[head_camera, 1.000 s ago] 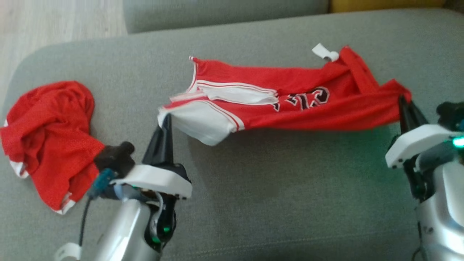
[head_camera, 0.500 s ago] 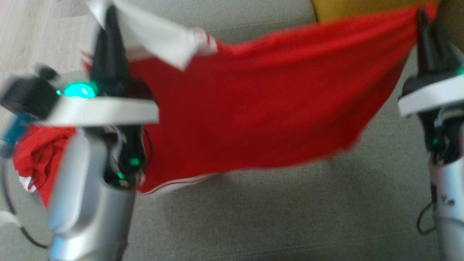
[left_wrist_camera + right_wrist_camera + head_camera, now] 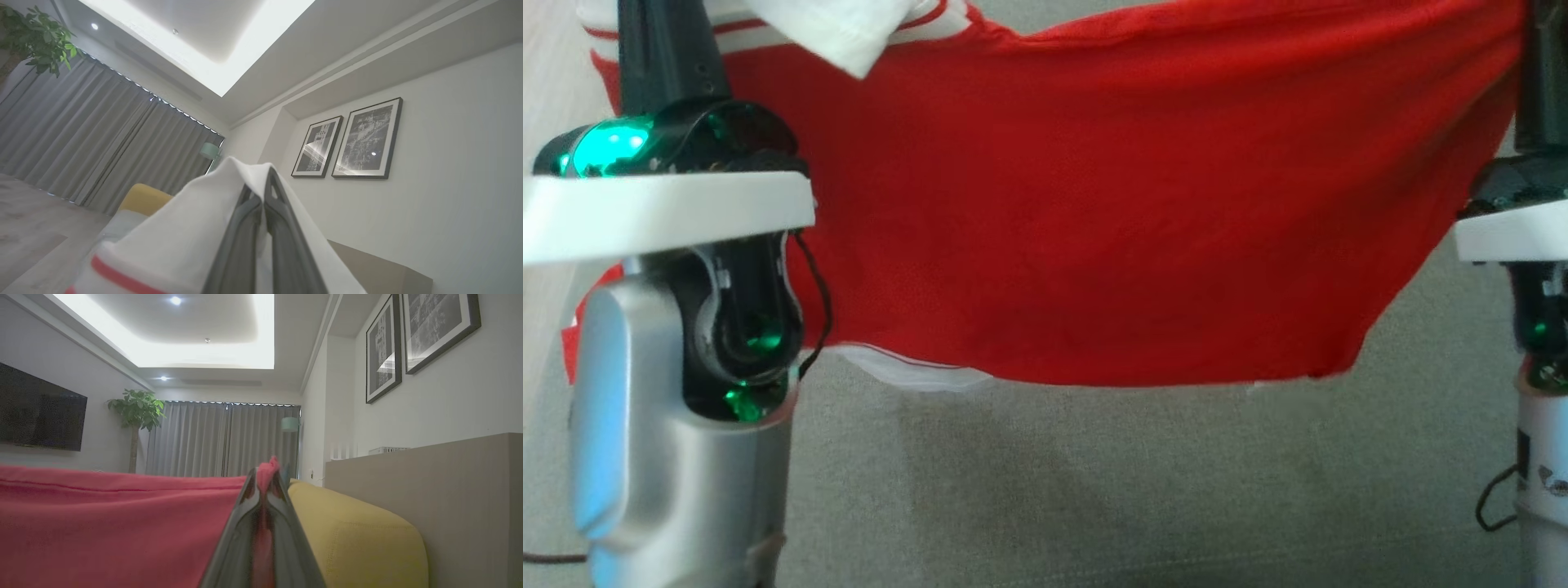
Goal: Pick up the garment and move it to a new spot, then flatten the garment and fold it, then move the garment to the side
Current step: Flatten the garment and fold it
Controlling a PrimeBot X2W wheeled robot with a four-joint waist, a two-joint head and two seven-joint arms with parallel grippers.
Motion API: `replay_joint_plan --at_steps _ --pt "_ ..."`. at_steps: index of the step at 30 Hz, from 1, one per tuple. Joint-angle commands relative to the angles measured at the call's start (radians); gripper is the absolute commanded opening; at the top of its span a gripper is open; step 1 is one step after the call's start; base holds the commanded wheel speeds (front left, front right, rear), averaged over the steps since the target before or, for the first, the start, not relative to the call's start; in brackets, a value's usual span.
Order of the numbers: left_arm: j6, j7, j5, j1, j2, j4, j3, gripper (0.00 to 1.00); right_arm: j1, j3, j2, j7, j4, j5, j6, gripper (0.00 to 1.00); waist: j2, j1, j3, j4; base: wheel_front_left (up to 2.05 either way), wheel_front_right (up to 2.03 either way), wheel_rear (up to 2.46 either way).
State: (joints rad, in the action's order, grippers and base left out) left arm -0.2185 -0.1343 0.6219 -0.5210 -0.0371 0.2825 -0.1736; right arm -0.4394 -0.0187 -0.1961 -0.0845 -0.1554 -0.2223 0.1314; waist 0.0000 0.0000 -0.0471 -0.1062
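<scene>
The garment (image 3: 1094, 204), a red jersey with white trim, hangs spread out in the air above the grey sofa seat (image 3: 1094, 490). Its lower hem is clear of the seat. My left gripper (image 3: 658, 33) is raised at the upper left, shut on the jersey's white-trimmed corner. In the left wrist view that white cloth (image 3: 184, 237) drapes over the closed fingers (image 3: 245, 228). At the right edge my right gripper (image 3: 1543, 73) is shut on the red corner. A red tuft pokes out between its tips (image 3: 267, 469), and the red cloth (image 3: 102, 522) stretches off to the left.
A strip of other red cloth (image 3: 572, 343) shows beside my left forearm. A yellow cushion (image 3: 359, 539) lies beyond the right gripper, next to a beige ledge (image 3: 449, 477). A floor lamp (image 3: 291, 424) and curtains (image 3: 204, 437) stand further off.
Both grippers have risen with the jersey. It lay stretched on the seat; now it hangs lifted between them, close to the head camera, and the printed side no longer faces me.
</scene>
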Motion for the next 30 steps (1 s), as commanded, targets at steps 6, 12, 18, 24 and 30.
replay_joint_plan --at_steps 6,12,18,24,30 --pt "0.015 0.076 0.017 -0.139 -0.074 -0.072 0.052 0.0 -0.109 -0.009 0.024 -0.091 0.023 0.023 -0.001 0.0 0.0 0.0 0.058 -0.004 0.0 0.0 0.0" --pt "0.086 0.114 0.003 -0.432 -0.14 -0.392 0.045 0.0 -0.421 0.042 -0.004 -0.055 0.325 0.031 -0.001 0.0 0.0 0.0 0.234 -0.018 0.0 0.0 0.0" --pt "0.14 0.059 -0.029 -0.698 -0.157 -0.648 0.035 0.0 -0.729 0.02 0.006 0.079 0.605 0.068 -0.001 0.0 0.0 0.0 0.33 -0.017 0.0 0.0 0.0" --pt "0.18 -0.062 -0.043 -0.934 -0.139 -0.869 0.043 0.0 -0.974 -0.005 0.005 0.283 0.844 0.172 -0.001 0.0 0.0 0.0 0.391 0.007 0.0 0.0 0.0" --pt "0.242 -0.114 -0.06 -0.935 -0.112 -0.988 0.022 0.0 -0.963 -0.003 0.034 0.341 0.991 0.164 -0.001 0.0 0.0 0.0 0.433 0.031 0.0 0.0 0.0"
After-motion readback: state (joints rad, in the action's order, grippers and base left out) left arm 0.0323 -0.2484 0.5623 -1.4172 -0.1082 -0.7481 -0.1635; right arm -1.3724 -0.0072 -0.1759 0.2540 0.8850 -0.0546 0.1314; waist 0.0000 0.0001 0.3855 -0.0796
